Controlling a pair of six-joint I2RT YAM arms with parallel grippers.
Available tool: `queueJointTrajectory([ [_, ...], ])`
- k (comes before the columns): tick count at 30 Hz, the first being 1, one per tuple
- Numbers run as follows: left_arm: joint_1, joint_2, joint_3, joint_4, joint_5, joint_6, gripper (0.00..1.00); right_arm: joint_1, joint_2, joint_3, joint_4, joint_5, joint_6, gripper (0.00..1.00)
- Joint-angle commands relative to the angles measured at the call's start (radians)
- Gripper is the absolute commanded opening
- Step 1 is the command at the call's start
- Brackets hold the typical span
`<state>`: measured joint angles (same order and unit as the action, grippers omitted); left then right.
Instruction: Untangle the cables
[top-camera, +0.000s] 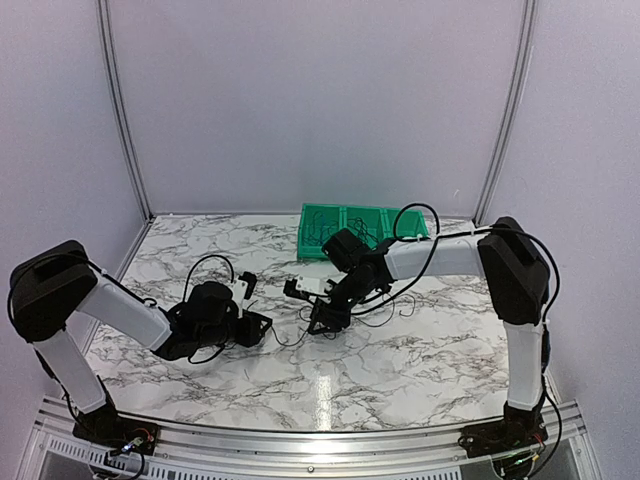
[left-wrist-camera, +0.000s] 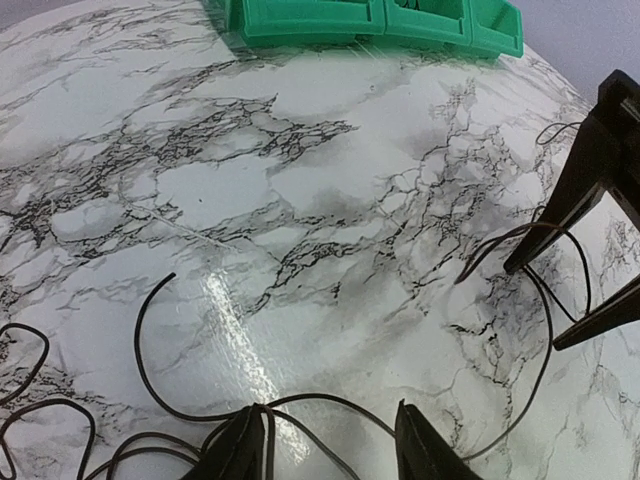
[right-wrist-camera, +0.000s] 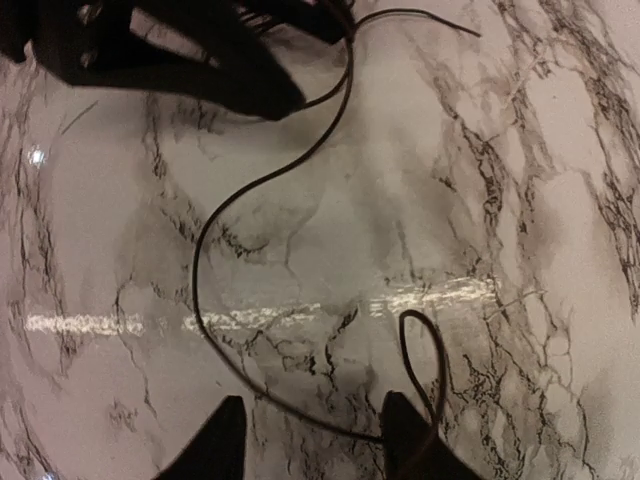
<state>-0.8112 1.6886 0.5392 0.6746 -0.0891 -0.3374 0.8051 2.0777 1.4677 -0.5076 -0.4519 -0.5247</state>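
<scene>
The left gripper (left-wrist-camera: 330, 440) is held low over the table (left-wrist-camera: 300, 150) with its two fingers spread apart and nothing pinched between them. A thin dark strand is arched across the gap and appears to be laid against the tip of one finger. Opposite, the right gripper (right-wrist-camera: 315, 425) is likewise released, fingers parted. One strand is swept in a long curve up to one of its fingers, and a small tight loop is seen just beside that finger. No grip is made by either side at this point.

Outward from the fingertips, the cables (left-wrist-camera: 139, 345) are found spread on the marble between and around the two grippers. Open arcs and loops are seen to one side of the left gripper, and one long strand is strung across from one gripper toward the other. More loose curls are seen beyond the right gripper in the overhead view. The grippers are set close together, facing each other, near the table's middle. Behind them, at the far edge, a green bin (top-camera: 365, 228) is parked; whether any wire is lying in it cannot be told.

As for progress, much appears loosened, since most strands are seen as open curves rather than a knot. Crossings are seen beside the left gripper, so the separation is judged unfinished, and a fresh pinch would be needed first.
</scene>
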Motion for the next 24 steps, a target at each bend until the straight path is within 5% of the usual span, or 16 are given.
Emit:
queueJointTrajectory([
  [1, -0.003, 0.033, 0.029, -0.001, 0.014, -0.024, 0.47, 0.009, 0.013, -0.006, 0.088, 0.101, 0.029, 0.33],
  [3, -0.003, 0.045, 0.03, -0.003, 0.011, -0.022, 0.47, 0.009, 0.006, -0.017, 0.111, 0.129, 0.04, 0.18],
  [8, 0.0, 0.068, 0.032, -0.003, -0.002, -0.019, 0.47, 0.009, 0.001, -0.015, 0.105, 0.145, 0.026, 0.0],
  [24, 0.029, 0.066, -0.034, -0.01, -0.035, -0.007, 0.47, -0.161, -0.322, 0.073, 0.11, 0.269, 0.038, 0.0],
])
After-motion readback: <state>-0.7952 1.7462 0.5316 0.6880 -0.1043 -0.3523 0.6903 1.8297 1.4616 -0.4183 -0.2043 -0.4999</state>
